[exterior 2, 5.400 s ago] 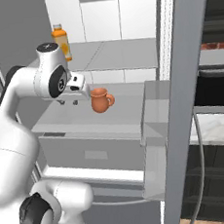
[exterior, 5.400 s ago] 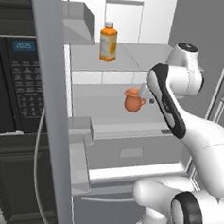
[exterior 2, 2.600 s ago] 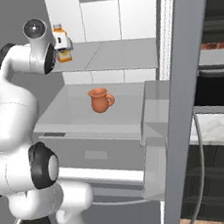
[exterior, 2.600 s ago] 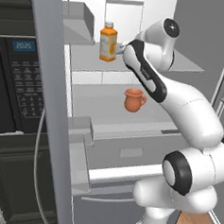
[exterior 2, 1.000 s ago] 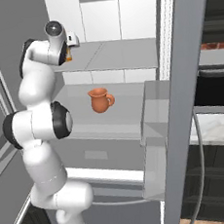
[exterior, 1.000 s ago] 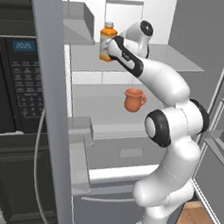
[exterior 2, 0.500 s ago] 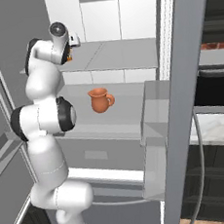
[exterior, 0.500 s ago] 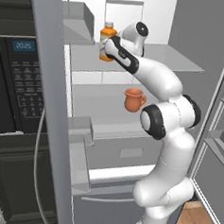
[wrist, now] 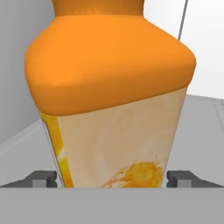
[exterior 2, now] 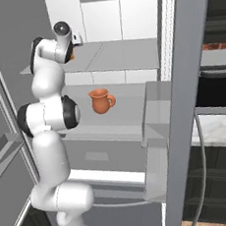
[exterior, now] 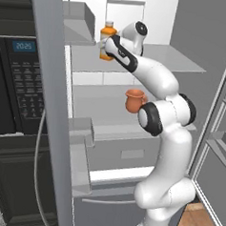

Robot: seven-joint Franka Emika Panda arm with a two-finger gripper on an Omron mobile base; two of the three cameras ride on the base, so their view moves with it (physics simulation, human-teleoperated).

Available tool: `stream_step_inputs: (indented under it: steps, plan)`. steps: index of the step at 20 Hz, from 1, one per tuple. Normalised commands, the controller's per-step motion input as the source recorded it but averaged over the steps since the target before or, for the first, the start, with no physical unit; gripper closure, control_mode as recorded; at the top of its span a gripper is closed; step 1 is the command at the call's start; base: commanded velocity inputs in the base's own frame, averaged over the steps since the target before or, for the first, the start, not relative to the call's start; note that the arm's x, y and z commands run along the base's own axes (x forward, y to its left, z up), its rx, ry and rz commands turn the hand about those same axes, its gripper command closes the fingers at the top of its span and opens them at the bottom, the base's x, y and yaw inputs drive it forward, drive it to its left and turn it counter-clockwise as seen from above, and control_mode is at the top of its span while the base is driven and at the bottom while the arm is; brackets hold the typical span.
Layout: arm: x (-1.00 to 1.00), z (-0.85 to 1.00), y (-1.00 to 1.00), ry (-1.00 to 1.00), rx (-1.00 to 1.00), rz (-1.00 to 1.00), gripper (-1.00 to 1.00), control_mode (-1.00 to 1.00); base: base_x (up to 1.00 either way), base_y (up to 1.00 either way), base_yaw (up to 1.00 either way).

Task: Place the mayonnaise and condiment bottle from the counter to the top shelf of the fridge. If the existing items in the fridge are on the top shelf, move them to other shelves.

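The orange bottle (exterior: 107, 34) with a white cap stands on the fridge's top shelf (exterior: 178, 61), at its left end. My gripper (exterior: 105, 45) is closed, with one finger on each side of the bottle's lower body. In the hand view the bottle (wrist: 113, 109) stands right between the gripper (wrist: 113, 179) fingertips (wrist: 43, 178). The terracotta jug (exterior: 134, 100) sits upright on the shelf below, also seen from the right as the jug (exterior 2: 100, 101). The mayonnaise and the condiment bottle are out of view.
The fridge's left door (exterior: 51, 106) stands open between the shelves and a black microwave (exterior: 17, 79). The right door's bins (exterior: 223, 141) hang at the far right. A drawer front (exterior 2: 104, 153) lies under the jug's shelf. A strip of marble counter (exterior 2: 222, 125) shows past the door.
The arm rose from the jug's level to the top shelf. Over the last second the gripper closed around the orange bottle. The bottle has shifted slightly with the gripper; the jug has not moved.
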Motion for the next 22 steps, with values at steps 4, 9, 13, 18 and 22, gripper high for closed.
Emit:
stream_step_inputs:
  steps: [4, 9, 13, 18, 22]
  plan:
    - [0.00, 0.00, 0.00, 0.00, 0.00, 0.00, 1.00, -1.00, 0.00, 0.00, 0.00]
    - [-0.48, 0.00, 0.00, -0.17, 0.00, 0.00, 1.00, -1.00, 0.00, 0.00, 0.00]
    - [-0.99, 0.11, -0.01, -0.38, 0.00, 0.00, 1.00, -1.00, 0.00, 0.00, 0.00]
    - [-1.00, 0.38, -0.18, -0.33, 0.01, -0.01, 1.00, -1.00, 0.00, 0.00, 0.00]
    - [-1.00, 0.49, -0.39, -0.02, 0.01, -0.07, 1.00, -1.00, 0.00, 0.00, 0.00]
